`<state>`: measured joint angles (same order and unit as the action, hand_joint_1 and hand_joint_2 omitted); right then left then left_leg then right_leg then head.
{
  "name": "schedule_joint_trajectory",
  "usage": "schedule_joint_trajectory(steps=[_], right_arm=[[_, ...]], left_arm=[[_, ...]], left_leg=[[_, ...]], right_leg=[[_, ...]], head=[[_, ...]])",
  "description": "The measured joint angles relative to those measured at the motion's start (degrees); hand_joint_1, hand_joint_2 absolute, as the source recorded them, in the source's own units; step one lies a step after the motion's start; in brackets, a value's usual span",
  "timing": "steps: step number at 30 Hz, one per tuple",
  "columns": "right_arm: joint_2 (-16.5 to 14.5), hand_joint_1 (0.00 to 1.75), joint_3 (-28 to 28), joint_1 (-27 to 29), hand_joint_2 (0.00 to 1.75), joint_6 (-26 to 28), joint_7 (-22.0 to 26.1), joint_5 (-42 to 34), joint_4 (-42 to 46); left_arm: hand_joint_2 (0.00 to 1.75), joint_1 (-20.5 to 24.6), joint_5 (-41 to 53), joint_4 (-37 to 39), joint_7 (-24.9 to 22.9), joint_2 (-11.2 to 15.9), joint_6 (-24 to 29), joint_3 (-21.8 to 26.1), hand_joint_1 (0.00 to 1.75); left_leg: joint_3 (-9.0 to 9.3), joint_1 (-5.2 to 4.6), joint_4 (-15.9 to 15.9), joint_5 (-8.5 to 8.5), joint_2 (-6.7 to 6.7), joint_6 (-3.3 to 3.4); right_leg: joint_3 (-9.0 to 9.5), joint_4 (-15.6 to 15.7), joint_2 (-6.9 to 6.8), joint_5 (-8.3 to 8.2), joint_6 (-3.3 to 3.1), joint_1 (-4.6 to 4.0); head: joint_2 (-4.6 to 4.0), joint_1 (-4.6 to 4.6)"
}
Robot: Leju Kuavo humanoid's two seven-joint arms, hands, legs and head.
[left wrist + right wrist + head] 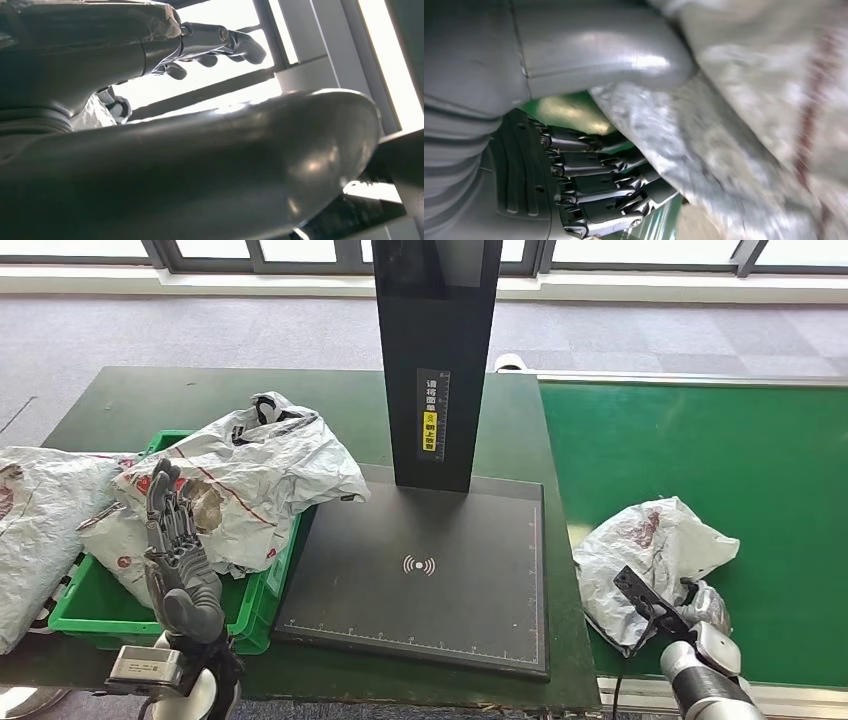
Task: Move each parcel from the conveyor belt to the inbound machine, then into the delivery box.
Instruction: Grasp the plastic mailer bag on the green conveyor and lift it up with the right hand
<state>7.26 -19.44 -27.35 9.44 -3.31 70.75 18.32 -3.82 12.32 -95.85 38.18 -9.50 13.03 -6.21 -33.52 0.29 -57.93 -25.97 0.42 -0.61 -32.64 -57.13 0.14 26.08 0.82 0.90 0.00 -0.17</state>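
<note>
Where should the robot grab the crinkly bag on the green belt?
Probably at the near lower edge of the parcel, coming from the robot's own side. The bag lies slumped and soft on the conveyor belt, so its loose folds bunch easily. The right hand already has its thumb over that edge and its fingers tucked under it.

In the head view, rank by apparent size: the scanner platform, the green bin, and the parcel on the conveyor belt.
1. Scanner platform, the largest dark area.
2. Green bin, though parcels cover much of it, so its full extent is unsure.
3. Parcel on the conveyor belt, clearly the smallest, with the right hand at its near edge.
</note>
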Motion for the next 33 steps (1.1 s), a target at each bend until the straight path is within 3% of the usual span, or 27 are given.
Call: schedule_joint_trajectory(steps=[3, 17, 22, 25, 30, 33], right_arm=[[-0.8, 1.75, 0.0, -1.4, 1.75, 3.4, 2.2, -0.1, -0.3], [-2.6, 1.75, -0.2, -4.7, 1.75, 8.1, 11.9, -4.3, -0.4], [-2.9, 1.75, -2.1, -5.9, 1.75, 15.0, 20.6, -9.3, -0.2], [-3.0, 1.75, -2.8, -6.2, 1.75, 15.9, 22.8, -10.9, 0.0], [-3.6, 1.75, -5.0, -6.1, 1.75, 17.8, 35.5, -20.2, 3.0], [-4.8, 1.75, -4.7, -4.4, 1.75, 16.9, 40.0, -26.6, 9.4]], left_arm=[[0.00, -0.4, -0.4, -0.2, 0.0, 0.3, 2.0, -0.9, 0.00], [0.00, -0.7, -0.4, 0.0, 0.0, 0.3, 4.4, -1.9, 0.00], [0.00, -1.5, -0.1, -0.6, 0.0, 0.3, 5.5, -2.0, 0.00], [0.00, -1.8, -0.1, -0.8, 0.0, 0.3, 5.7, -2.0, 0.00], [0.00, -2.2, 0.2, -1.4, 0.0, 0.2, 6.5, -2.0, 0.00], [0.00, -3.0, -0.2, -2.2, 0.0, 0.2, 7.5, -2.0, 0.00]], left_leg=[[0.11, -0.04, 0.0, 0.25, -0.05, 0.07], [-0.25, -0.05, 0.0, 0.36, -0.27, 0.09], [-0.27, -0.06, 0.0, 0.36, -0.28, 0.09], [-0.28, -0.06, 0.0, 0.36, -0.29, 0.09], [-0.33, -0.06, 0.0, 0.36, -0.29, 0.09], [-0.33, -0.06, 0.0, 0.36, -0.30, 0.09]], right_leg=[[-0.23, 0.0, -0.04, -0.18, 0.02, 0.03], [-0.60, -0.1, -0.21, -0.21, 0.03, 0.03], [-0.61, -0.1, -0.22, -0.21, 0.03, 0.04], [-0.62, -0.1, -0.22, -0.21, 0.03, 0.04], [-0.66, -0.1, -0.23, -0.21, 0.03, 0.04], [-0.67, -0.1, -0.25, -0.20, 0.03, 0.03]], head=[[0.00, 0.00], [0.00, 0.00], [0.00, 0.00], [0.00, 0.00], [0.00, 0.00], [0.00, 0.00]])
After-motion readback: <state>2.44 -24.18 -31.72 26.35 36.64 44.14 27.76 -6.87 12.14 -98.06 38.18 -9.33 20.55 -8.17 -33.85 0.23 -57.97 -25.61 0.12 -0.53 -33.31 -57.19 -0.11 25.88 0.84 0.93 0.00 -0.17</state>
